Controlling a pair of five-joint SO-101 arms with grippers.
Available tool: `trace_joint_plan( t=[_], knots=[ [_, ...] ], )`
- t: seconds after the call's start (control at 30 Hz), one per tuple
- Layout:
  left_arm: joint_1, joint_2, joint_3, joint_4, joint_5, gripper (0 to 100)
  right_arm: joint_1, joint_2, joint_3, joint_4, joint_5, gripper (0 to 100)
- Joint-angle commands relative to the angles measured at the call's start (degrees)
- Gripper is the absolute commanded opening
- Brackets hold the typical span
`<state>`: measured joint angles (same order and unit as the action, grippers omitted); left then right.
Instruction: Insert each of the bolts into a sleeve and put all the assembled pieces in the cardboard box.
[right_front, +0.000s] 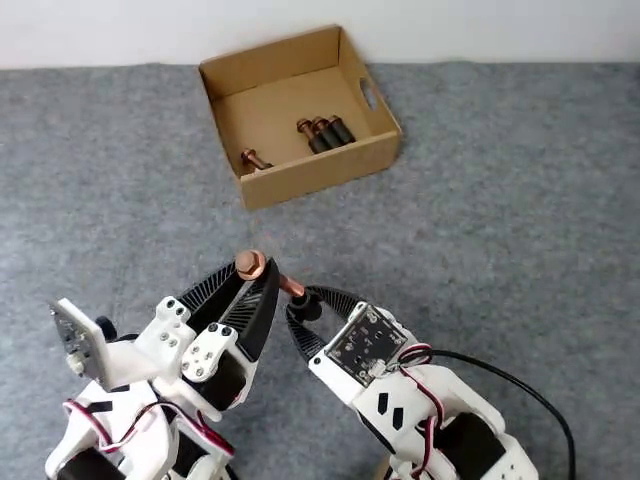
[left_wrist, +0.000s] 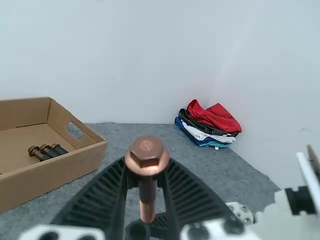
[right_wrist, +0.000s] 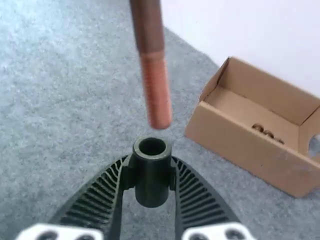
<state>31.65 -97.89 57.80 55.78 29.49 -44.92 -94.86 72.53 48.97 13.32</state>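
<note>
My left gripper (right_front: 248, 278) is shut on a copper bolt (right_front: 262, 272), holding it just under its hex head (left_wrist: 146, 152). The threaded shaft (right_wrist: 154, 75) points at the mouth of a black sleeve (right_wrist: 151, 167), its tip a short way clear of the opening. My right gripper (right_wrist: 151, 175) is shut on that sleeve (right_front: 306, 307), right beside the left gripper. The cardboard box (right_front: 320, 172) stands farther back on the carpet. Inside it lie three assembled pieces (right_front: 325, 132) side by side and one more (right_front: 255, 159) near the front corner.
Grey carpet covers the floor up to a white wall. A pile of folded clothes (left_wrist: 207, 125) lies in the room's corner. The box's side wall (left_wrist: 75, 131) has a handle hole. Open carpet lies between the grippers and the box (right_wrist: 250, 150).
</note>
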Motion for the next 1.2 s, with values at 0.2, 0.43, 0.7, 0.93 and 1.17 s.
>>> trace_joint_plan(
  t=[0.2, 0.43, 0.7, 0.93, 1.17],
  knots=[
    [0.26, 0.62, 1.80, -0.18, -1.05, 0, -0.31, -0.48, -1.05, -2.59, 3.25, 0.9],
    [0.35, 0.62, 2.95, -0.09, -2.99, 0, -0.04, -0.48, -1.05, -2.68, 3.25, 0.9],
    [0.79, 0.62, 4.70, -0.18, -5.80, 0, 1.45, -0.48, -1.05, -4.00, 3.25, 0.9],
    [0.79, 0.62, 11.56, -0.35, -5.89, 1, 1.45, -0.48, -1.05, -4.97, 3.34, 0.9],
    [0.79, 0.62, 12.88, -0.09, -9.76, 19, 1.45, -0.48, -0.97, -4.97, 3.34, 0.9]
  ],
)
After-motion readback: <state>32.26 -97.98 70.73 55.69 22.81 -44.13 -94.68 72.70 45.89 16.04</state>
